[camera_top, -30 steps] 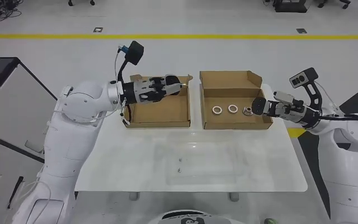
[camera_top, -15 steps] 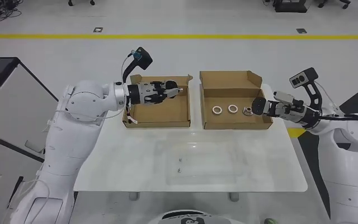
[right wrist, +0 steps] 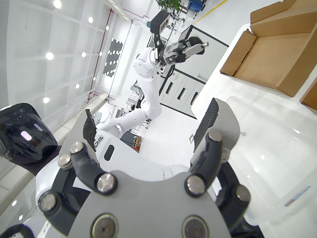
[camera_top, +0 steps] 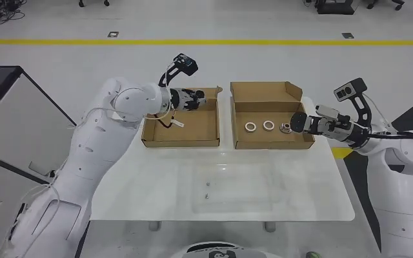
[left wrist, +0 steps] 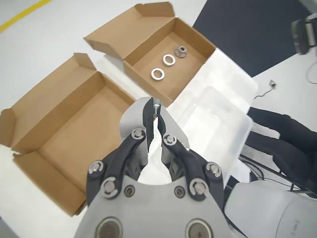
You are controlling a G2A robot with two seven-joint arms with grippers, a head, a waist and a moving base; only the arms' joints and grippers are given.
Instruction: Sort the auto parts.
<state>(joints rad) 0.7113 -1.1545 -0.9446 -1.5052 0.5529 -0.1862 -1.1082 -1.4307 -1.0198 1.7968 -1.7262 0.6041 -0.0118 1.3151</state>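
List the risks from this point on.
1. The left gripper pinches the small screw only at the very tips of its jaws, so it could slip out before a controlled release.
2. In the top view the gripper sits near the far rim of the empty left box, so a dropped screw might bounce or land outside it.
3. The right box, holding the rings, stands right beside it. An overshoot could mix the parts.

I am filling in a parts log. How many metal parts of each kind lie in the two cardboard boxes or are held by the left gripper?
Rings: 2, in the box
Nut: 1, in the same box
Screw: 1, held in the left gripper
Total: 4
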